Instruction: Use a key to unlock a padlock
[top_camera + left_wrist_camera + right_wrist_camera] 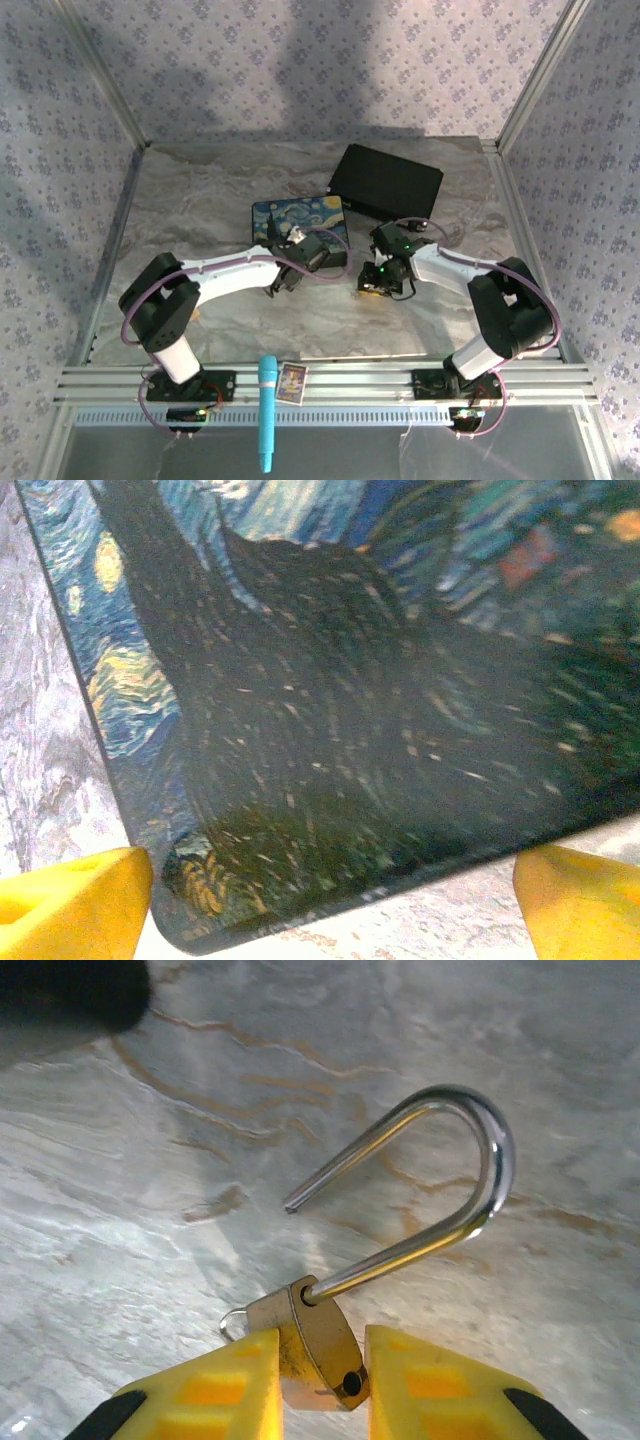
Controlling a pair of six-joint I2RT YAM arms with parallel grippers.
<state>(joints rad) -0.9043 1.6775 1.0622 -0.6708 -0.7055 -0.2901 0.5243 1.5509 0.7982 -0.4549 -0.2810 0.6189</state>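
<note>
The padlock (312,1345) is a small brass body with its silver shackle (470,1160) swung open, the free end lifted off the marble table. It sits tilted between the yellow fingers of my right gripper (320,1390), against both of them. A thin wire ring (231,1322) pokes out behind the body; the key itself is hidden. From above, the right gripper (380,285) is low at centre right. My left gripper (330,920) stands wide open over the near edge of the starry-night box (330,680), holding nothing.
A black box (385,182) lies at the back right, behind the starry-night box (290,215). A blue cylinder (268,410) and a small card (291,380) rest on the front rail. Patterned walls and metal frame posts close in the table.
</note>
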